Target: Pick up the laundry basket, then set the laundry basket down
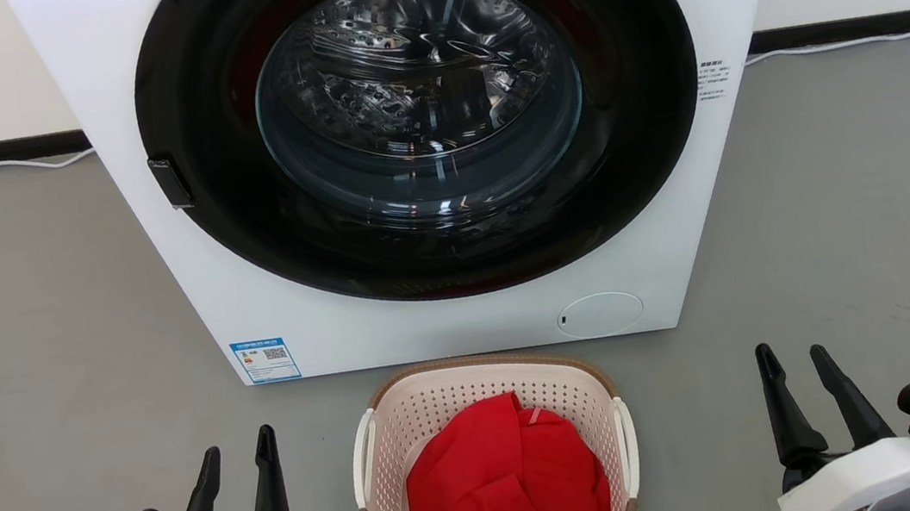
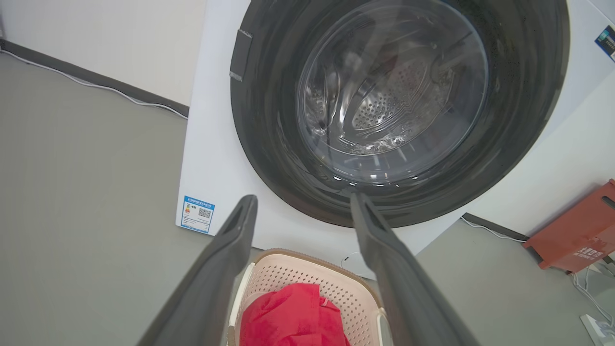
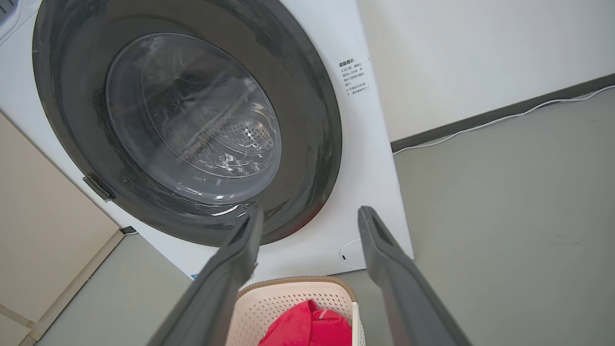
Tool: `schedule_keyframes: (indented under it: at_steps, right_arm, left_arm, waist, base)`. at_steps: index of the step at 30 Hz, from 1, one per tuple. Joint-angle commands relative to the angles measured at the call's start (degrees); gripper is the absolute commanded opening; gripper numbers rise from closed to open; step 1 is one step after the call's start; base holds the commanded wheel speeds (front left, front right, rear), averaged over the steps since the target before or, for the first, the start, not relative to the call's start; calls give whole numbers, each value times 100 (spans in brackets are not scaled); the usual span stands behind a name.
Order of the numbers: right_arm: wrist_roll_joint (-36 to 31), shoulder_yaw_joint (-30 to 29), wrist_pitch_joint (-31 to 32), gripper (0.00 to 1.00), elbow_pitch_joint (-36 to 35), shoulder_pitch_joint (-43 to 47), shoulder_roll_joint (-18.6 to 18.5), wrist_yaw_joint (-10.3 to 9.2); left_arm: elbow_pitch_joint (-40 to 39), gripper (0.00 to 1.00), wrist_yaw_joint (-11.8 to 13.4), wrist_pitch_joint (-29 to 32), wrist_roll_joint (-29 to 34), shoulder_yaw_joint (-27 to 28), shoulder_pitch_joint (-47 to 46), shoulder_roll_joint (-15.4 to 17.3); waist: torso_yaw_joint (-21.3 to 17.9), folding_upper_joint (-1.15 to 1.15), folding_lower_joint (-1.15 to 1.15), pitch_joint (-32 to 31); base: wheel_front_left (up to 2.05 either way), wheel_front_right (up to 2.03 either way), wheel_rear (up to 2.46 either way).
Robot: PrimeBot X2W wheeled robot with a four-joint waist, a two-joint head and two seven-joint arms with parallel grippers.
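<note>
I am viewing the washing machine [image 1: 422,129] at the far side. The laundry basket [image 1: 481,363] is sitting on the floor just near of it, carrying a red garment [image 1: 509,483]. My left pincer [image 1: 237,443] and right pincer [image 1: 791,350] are hovering released on either side, touching nothing. I am judging that the lift and the set-down are both yet to begin.

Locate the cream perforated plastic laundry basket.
The laundry basket stands on the grey floor at the head view's bottom centre, before the white washing machine, between the left hand and right hand.
</note>
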Motion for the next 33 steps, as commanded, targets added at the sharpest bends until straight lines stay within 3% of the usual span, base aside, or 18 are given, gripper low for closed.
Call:
schedule_keyframes:
  at_steps: [1,33]
  right_arm:
    - [-246,105,-126,100,-121,-219,-63,32]
    - [-2352,45,-631,100,0,-154,-65,43]
  left_arm:
    - [-196,100,63,-98,235,108,-93,64]
    - [-360,100,117,-607,2368,164,47,96]
  waist:
    - [-5,0,0,1]
    - [-8,0,0,-14]
  base:
    - [0,0,0]
    - [0,0,0]
